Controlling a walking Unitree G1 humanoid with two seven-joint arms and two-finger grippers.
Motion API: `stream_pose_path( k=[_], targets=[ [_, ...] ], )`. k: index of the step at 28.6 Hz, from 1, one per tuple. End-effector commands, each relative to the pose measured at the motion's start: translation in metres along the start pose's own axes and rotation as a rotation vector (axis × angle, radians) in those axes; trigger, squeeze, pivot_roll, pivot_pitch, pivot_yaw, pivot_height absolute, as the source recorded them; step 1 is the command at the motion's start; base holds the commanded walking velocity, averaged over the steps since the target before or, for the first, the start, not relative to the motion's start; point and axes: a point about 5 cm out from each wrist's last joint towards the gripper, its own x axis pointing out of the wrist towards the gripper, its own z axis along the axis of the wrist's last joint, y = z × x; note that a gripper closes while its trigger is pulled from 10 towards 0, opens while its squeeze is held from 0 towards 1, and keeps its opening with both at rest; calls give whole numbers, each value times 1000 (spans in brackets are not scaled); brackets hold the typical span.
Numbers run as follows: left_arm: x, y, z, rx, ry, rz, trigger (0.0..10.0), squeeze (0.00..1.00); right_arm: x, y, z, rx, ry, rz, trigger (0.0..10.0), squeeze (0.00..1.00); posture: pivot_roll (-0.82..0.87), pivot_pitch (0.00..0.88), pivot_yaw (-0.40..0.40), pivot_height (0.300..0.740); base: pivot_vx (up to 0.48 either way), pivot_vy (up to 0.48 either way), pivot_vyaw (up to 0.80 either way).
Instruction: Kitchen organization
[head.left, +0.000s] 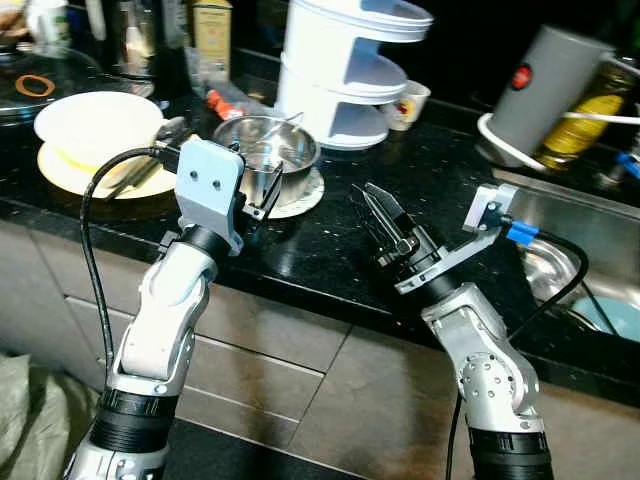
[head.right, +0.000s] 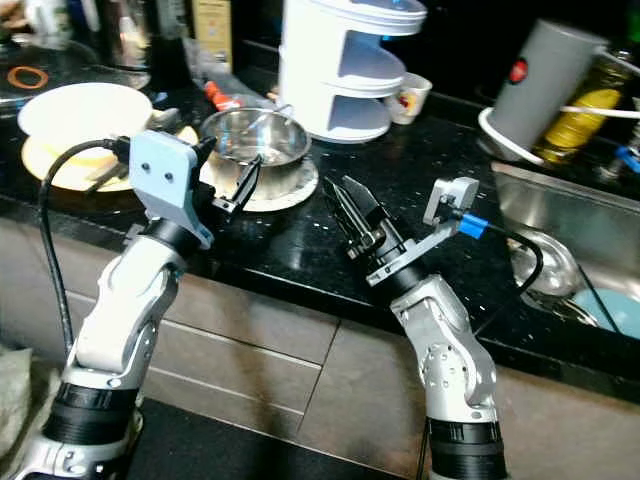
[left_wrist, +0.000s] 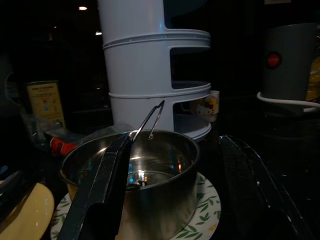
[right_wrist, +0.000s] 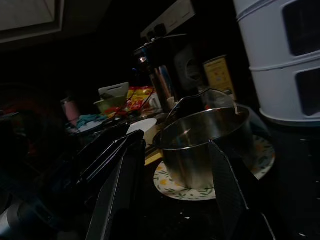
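Note:
A steel pot (head.left: 268, 150) with a thin wire handle (left_wrist: 150, 120) stands on a leaf-patterned plate (head.left: 300, 200) on the black counter (head.left: 330, 250). My left gripper (head.left: 262, 195) is open just in front of the pot's near wall. In the left wrist view one finger (left_wrist: 100, 195) crosses the front of the pot (left_wrist: 160, 175) and the other stands off to the side; whether either touches the pot I cannot tell. My right gripper (head.left: 385, 225) hovers over the counter to the right of the plate, open and holding nothing, pointing toward the pot (right_wrist: 205, 145).
A white bowl (head.left: 100, 120) on a yellow plate sits at the left. Behind the pot stand a white tiered rack (head.left: 340, 70) and a small printed cup (head.left: 408, 103). At the right are a grey kettle (head.left: 550, 90), an oil bottle (head.left: 590, 115) and the sink (head.left: 580, 250).

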Motion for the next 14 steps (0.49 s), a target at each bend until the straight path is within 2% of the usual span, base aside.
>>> stream_pose_path(
  k=[1,3,4,8,9,11,14],
  targets=[
    [2,-1,0,-4,-2,-5,10000,0,-2,-2,1,1,-5,-10,10000,0,145,27,-170,740,0,0,0],
    [2,2,-2,2,-1,3,10000,0,-1,-2,2,-2,-5,-11,10000,0,143,27,-172,740,0,0,0],
    [2,6,-5,44,-7,9,10000,0,0,-2,1,-6,2,-8,10000,0,147,31,-179,740,0,0,0],
    [5,14,-6,110,-14,24,10000,0,1,0,-3,-2,16,-1,10000,0,145,33,-182,740,0,0,0],
    [5,14,-6,110,-14,24,10000,0,1,0,-3,-2,16,-1,10000,0,145,33,-182,740,0,0,0],
    [9,25,-5,140,-17,70,10000,0,0,2,-5,2,27,6,10000,0,141,33,-183,740,0,0,0],
    [10,29,-5,147,-16,86,10000,0,0,3,-6,6,34,10,10000,0,134,33,-181,740,0,0,0]
  ],
)
